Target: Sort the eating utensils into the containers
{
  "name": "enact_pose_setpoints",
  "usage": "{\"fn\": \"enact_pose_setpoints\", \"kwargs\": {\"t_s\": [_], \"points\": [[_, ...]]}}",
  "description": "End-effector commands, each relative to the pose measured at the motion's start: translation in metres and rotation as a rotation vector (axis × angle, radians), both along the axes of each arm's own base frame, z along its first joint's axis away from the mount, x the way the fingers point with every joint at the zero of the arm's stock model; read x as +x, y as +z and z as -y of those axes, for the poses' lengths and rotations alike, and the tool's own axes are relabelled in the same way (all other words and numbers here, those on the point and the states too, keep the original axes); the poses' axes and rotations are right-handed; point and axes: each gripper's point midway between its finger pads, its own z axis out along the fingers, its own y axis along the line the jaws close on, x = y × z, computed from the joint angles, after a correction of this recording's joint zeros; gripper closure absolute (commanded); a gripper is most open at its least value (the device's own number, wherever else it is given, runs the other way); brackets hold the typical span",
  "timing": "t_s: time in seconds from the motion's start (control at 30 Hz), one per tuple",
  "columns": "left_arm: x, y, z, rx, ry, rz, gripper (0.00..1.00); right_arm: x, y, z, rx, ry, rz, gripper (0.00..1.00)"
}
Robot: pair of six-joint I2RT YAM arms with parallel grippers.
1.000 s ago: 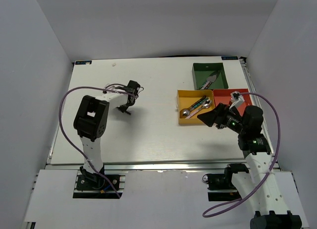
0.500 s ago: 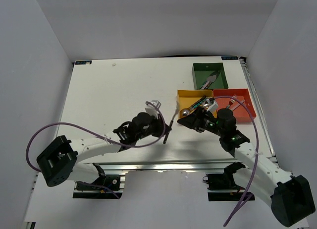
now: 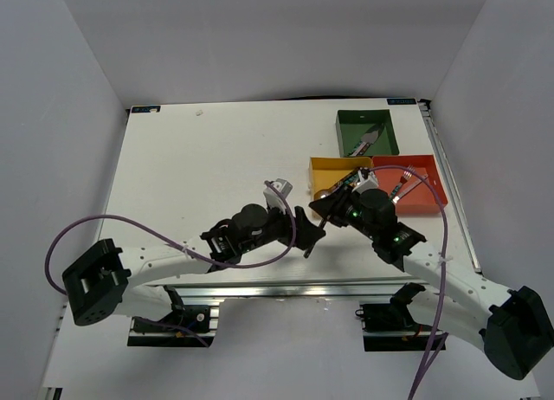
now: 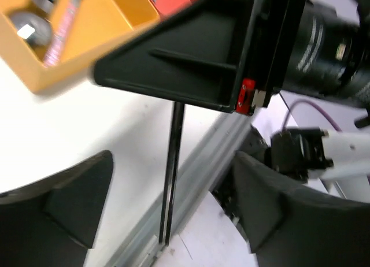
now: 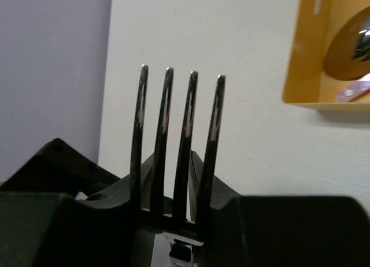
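Top camera: high above near edge, looking down on whole table (image 3: 190, 158). Wrist cameras: very close, low over it; both catch a corner of yellow tray (image 4: 110, 24) (image 5: 300, 47) and black fork (image 4: 172, 163) (image 5: 176, 134)

No legible text in any view. Table (image 3: 216, 158), far edge: left sticker (image 3: 145, 109) and right sticker (image 3: 401, 100), both small and dark blue. They possibly carry print, but it is too small to read.
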Motion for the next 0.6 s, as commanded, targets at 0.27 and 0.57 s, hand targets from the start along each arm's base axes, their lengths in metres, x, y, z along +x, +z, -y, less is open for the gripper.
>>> {"fn": "enact_pose_setpoints", "kwargs": {"t_s": [0.27,0.57], "points": [[0.023,0.034,-0.091,0.145,0.354,0.027,0.02,0.087,0.025,0.130,-0.266,-0.386,0.100,1.00],[0.001,0.056,-0.171,0.266,0.443,0.068,0.02,0.138,0.025,0.291,-0.409,-0.768,-0.088,1.00]]}}
